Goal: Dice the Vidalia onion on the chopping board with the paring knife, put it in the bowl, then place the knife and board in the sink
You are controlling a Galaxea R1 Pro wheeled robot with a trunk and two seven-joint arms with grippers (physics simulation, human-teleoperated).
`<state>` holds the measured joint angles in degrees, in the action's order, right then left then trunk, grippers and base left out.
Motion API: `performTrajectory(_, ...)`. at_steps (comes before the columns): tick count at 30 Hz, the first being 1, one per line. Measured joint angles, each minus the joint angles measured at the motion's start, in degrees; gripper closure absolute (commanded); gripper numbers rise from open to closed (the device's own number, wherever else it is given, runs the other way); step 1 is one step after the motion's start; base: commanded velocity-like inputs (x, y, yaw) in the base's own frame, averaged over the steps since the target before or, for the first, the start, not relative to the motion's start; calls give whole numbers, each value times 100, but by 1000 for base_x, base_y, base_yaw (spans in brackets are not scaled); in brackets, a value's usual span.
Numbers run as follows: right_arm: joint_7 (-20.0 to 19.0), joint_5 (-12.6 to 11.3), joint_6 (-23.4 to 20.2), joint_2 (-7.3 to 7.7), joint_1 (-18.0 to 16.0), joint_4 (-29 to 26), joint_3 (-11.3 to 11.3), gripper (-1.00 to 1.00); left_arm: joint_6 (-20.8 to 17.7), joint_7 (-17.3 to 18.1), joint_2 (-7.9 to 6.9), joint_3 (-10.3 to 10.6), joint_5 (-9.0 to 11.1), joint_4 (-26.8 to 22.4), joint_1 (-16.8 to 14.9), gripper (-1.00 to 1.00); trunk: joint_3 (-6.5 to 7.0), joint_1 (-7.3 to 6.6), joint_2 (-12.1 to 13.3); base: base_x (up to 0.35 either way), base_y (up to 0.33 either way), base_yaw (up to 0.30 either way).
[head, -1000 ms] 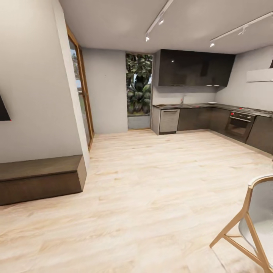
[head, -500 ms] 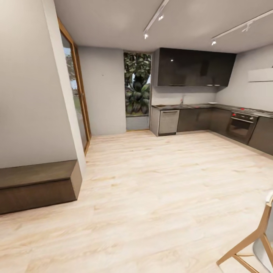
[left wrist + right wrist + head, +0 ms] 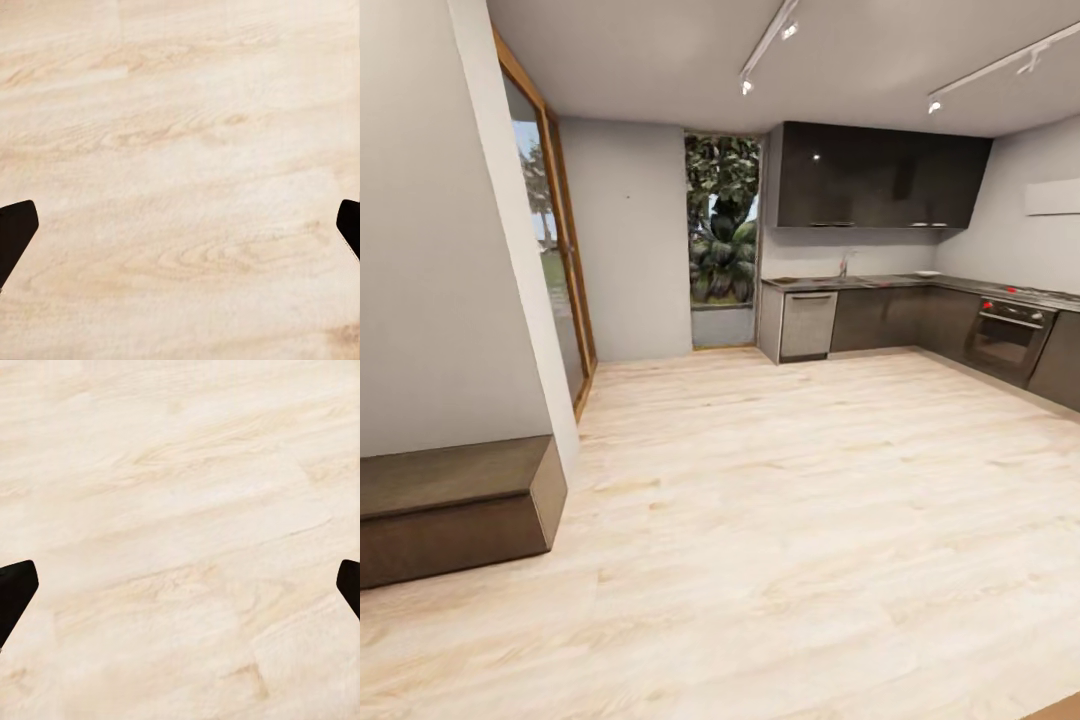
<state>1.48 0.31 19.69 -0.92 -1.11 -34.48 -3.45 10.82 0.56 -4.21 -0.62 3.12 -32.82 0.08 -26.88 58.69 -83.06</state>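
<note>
Across a wide pale wood plank floor point(image 3: 790, 520) I see the kitchen point(image 3: 900, 270) far off — dark glossy wall cabinets point(image 3: 880, 176) above a long glossy grey counter point(image 3: 880, 282), grey lower cabinets point(image 3: 880, 318) beneath. A slim chrome tap point(image 3: 843, 266) marks the sink; its basin is too small to make out. My left gripper point(image 3: 180, 232) and right gripper point(image 3: 180, 589) both hang over bare floorboards, fingers spread wide, holding nothing.

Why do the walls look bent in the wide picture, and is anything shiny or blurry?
Head view: wide-angle stretch tilts the white wall; small glints sit on the dark glossy wall cabinets; far worktop items are too small to make out. Both wrist views: soft, evenly lit pale wood floor, no hard shadows.
</note>
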Motion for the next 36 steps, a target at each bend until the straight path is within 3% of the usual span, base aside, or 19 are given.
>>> performTrajectory(25, 0, 0, 0, 0, 0, 0, 0, -100, 0, 0, 0, 0, 1, 0, 0, -100, 0, 0, 0, 345, 0, -1)
performTrajectory(36, -1, 0, -1, 0, 1, -1, -1, -100, -2, 0, 0, 1, 4, -1, 0, -100, 0, 0, 0, 345, 0, -143)
